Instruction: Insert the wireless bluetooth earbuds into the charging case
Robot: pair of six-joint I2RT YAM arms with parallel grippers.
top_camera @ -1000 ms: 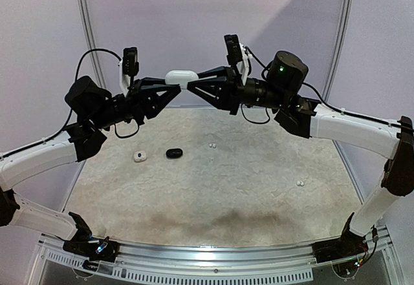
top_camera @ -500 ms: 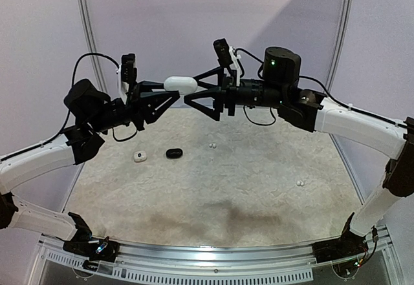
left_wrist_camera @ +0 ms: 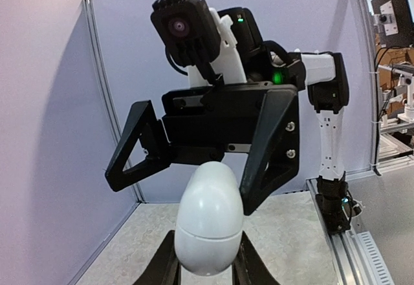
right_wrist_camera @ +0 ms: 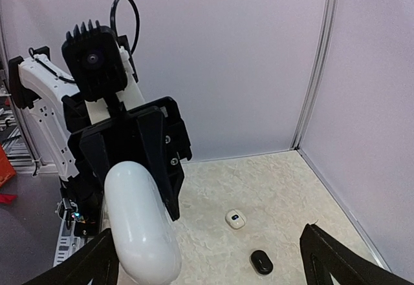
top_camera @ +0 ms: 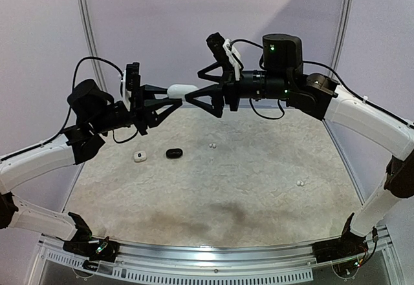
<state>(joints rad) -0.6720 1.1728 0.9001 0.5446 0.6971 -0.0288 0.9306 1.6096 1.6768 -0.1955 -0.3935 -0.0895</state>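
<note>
A white, egg-shaped charging case [top_camera: 182, 90] hangs in the air over the far side of the table, lid closed along its seam. My left gripper [top_camera: 174, 97] is shut on its left end. My right gripper [top_camera: 196, 88] faces it from the right, open wide. One finger [left_wrist_camera: 268, 149] stands beside the case without touching it. In the right wrist view the case [right_wrist_camera: 139, 227] sits by the left finger, inside the wide gap of that gripper [right_wrist_camera: 210, 259]. Two white earbuds [top_camera: 211, 145] lie on the table, and another pair [top_camera: 299, 183] lies to the right.
A black oval case [top_camera: 173, 153] and a small white case-like object [top_camera: 140, 156] lie on the mottled table below the left arm; they also show as the black case [right_wrist_camera: 261, 262] and white object [right_wrist_camera: 235, 218]. Lilac walls close in the back and both sides.
My right gripper let go of the white case and opened wide, turning its wrist. The left gripper kept the case and shifted it slightly down.
</note>
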